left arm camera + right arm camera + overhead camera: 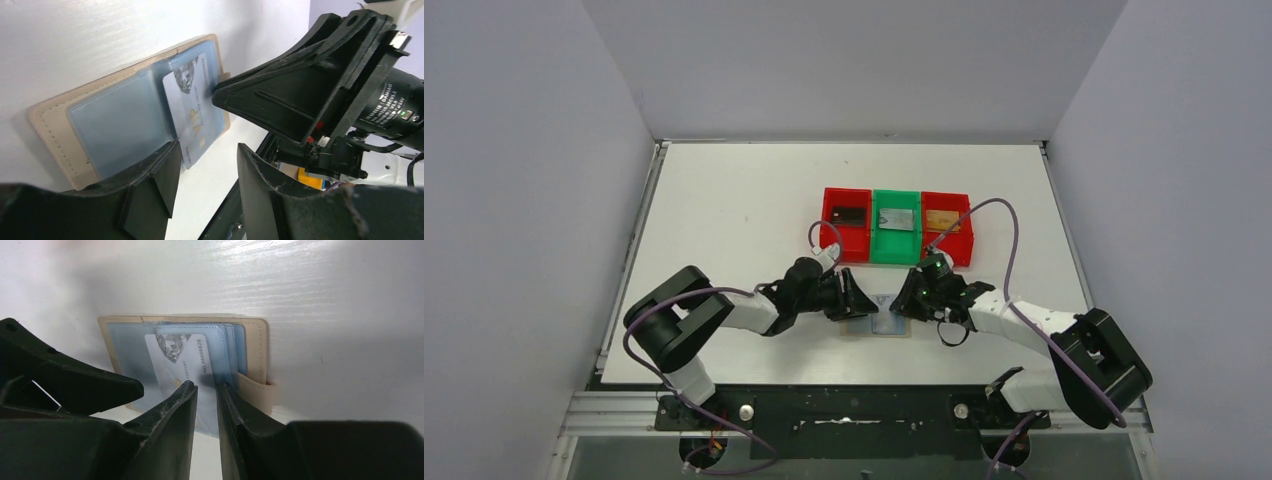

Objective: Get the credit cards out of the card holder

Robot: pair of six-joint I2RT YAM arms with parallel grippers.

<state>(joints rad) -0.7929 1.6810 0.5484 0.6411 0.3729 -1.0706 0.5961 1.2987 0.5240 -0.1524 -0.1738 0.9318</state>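
Hovering at the near left edge of the card holder (55, 125) with the left gripper (207, 147), fingers partly open and clasping nothing. Bearing on the holder's right panel with the right gripper (205, 387), fingers drawn to a slim gap; impossible to tell whether pinching or merely pressing. Lying open and flat on the white table (724, 200) between both grippers: soft stitched tan cover, floppy blue-grey plastic sleeves. Poking from a sleeve past the holder's near edge, 1 glossy white credit card (175, 360): judging it thin, stiff, light and slippery, too flat for nipping from above, so probably best taken by that exposed edge while pinning the limp cover. Sitting beyond the holder, 3 rigid plastic trays (896, 192), red, green, red, each holding 1 flat card (849, 214).
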